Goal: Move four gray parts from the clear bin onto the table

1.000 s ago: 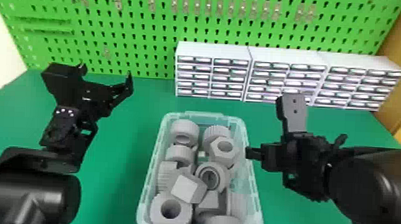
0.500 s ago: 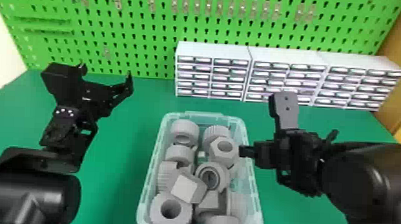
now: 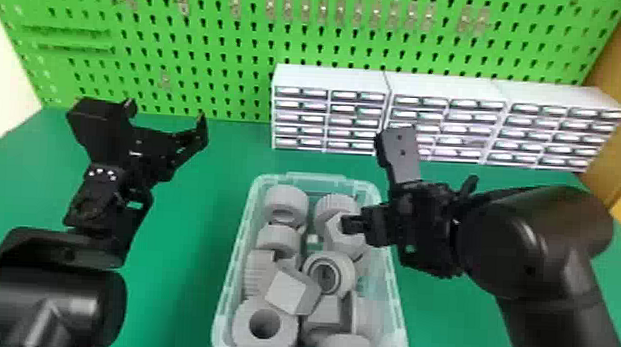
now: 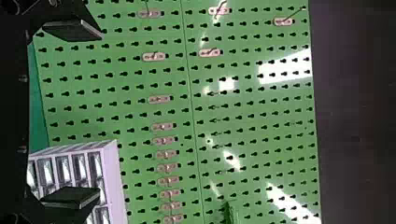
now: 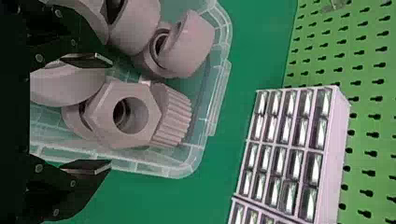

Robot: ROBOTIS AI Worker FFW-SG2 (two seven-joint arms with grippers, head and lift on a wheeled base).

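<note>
While your left gripper (image 3: 166,110) hangs fingers-spread toward the table's (image 3: 187,230) left edge, your right gripper (image 3: 370,179), fingers apart, hovers over the clear bin's (image 3: 229,282) right edge.

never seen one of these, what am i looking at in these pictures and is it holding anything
This is a robot with two black arms, each ending in a two-fingered gripper. The head view looks forward and down from its head; the two wrist views come from cameras on its arms and are turned on their sides.

On the green table sits a clear bin of gray parts, some ring-shaped, some six-sided. Behind it stand white drawer units and a green pegboard.

Neither gripper holds anything: the left gripper is open, away from the bin, and the right gripper is open at the bin's right side.
</note>
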